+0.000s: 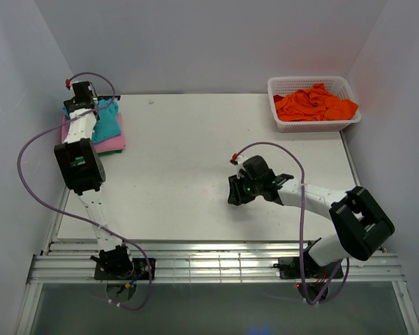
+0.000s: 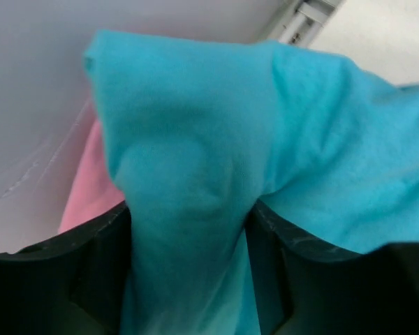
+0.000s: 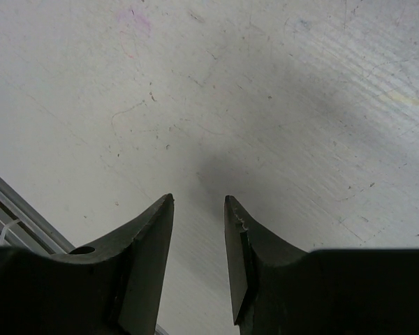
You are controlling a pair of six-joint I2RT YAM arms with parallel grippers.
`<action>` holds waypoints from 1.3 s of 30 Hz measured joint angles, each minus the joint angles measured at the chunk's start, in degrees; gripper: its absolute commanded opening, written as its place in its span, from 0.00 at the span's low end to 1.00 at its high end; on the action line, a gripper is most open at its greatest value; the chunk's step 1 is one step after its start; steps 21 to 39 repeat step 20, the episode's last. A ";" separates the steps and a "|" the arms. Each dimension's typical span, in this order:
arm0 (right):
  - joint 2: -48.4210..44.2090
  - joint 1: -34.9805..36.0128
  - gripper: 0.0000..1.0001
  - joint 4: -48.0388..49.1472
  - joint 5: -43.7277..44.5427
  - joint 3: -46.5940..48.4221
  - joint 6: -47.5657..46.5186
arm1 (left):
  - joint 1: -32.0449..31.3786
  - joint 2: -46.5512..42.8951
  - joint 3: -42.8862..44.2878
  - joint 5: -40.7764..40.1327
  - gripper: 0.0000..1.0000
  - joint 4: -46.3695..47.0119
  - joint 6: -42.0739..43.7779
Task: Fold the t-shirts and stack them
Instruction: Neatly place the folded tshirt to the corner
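The teal t-shirt lies bunched on a pink t-shirt at the far left of the table, with a green edge showing under the pink one. My left gripper is down on this pile. In the left wrist view its jaws stand apart, open, with a ridge of teal t-shirt lying loosely across the left gripper and pink cloth to the left. My right gripper hovers low over bare table, and the right gripper is open and holds nothing. Orange t-shirts fill the basket.
The white lattice basket stands at the table's far right corner. The white table is walled at the back and on both sides. The pile sits close to the left wall. A metal rail runs along the near edge.
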 measured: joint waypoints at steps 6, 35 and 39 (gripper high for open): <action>0.00 0.00 0.41 -0.04 0.00 -1.38 -0.07 | -0.17 -0.04 4.15 -7.45 0.98 0.42 0.39; -5.25 0.11 0.38 -2.62 4.90 -0.11 0.11 | -16.55 -24.68 -9.57 -22.34 0.98 21.16 10.78; -5.25 0.11 0.38 -2.62 4.90 -0.11 0.11 | -16.55 -24.68 -9.57 -22.34 0.98 21.16 10.78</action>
